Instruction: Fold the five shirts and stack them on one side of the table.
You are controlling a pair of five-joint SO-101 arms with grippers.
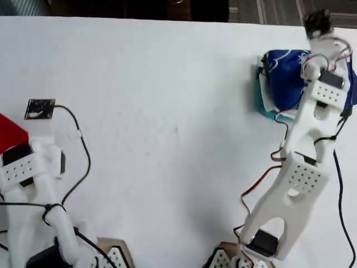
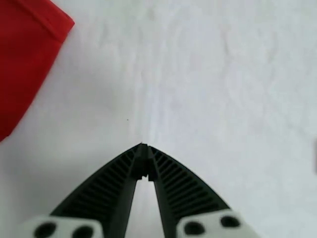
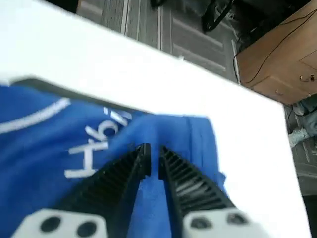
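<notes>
- Currently, blue shirt (image 1: 281, 75): bunched atop a teal shirt (image 1: 260, 100) on the table's (image 1: 167, 111) far right side; probably soft, light and limp, best pinched at a folded edge.
- Red shirt (image 2: 25, 59): at the left edge, near the left gripper (image 2: 143, 148).
- Left gripper: jaws pressed together over bare table.
- Right gripper (image 3: 152, 151): jaws nearly together, a slim gap, over the blue shirt.

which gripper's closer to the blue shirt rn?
Right. The right gripper is directly over the blue shirt; the left gripper is across the table, beside the red shirt.
</notes>
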